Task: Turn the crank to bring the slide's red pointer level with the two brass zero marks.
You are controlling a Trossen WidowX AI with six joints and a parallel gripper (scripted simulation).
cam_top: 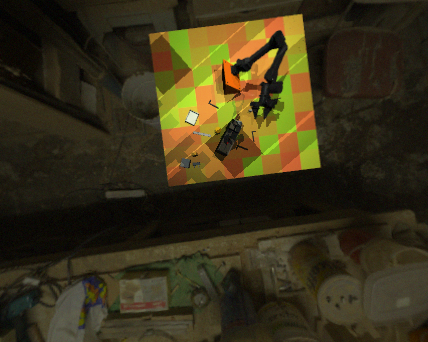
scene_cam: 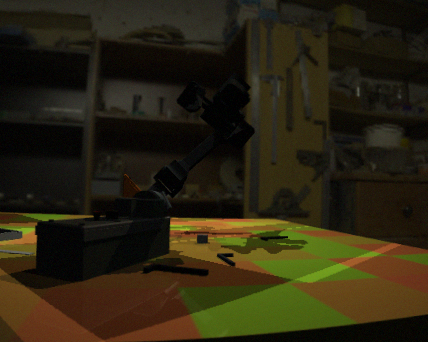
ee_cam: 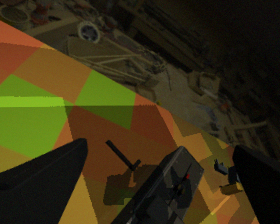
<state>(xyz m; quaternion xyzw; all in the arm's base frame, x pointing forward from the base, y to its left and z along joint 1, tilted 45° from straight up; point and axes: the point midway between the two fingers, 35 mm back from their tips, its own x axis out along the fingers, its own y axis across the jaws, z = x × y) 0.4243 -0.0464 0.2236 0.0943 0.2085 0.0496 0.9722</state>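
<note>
The machine, a long dark box [cam_top: 228, 142] [scene_cam: 106, 247] [ee_cam: 156, 200], stands on the patterned table. In the wrist view its top carries small dark parts and a small red spot [ee_cam: 188, 176]; I cannot tell whether that is the pointer. The crank handle and brass marks are too dark and small to make out. My gripper [cam_top: 263, 116] [ee_cam: 161, 149] is open and empty, with its fingers wide apart in the wrist view. It is raised above the table, to the upper right of the machine in the top view, and touches nothing.
Black angled bars [cam_top: 241, 147] [scene_cam: 181, 270] [ee_cam: 122, 156] lie beside the machine. An orange wedge [cam_top: 229, 77] [scene_cam: 130, 186] stands by the arm's base. A white tray [cam_top: 191, 118] [scene_cam: 3, 234], a pale strip [cam_top: 202, 134] and small grey pieces [cam_top: 185, 163] lie on the machine's other side.
</note>
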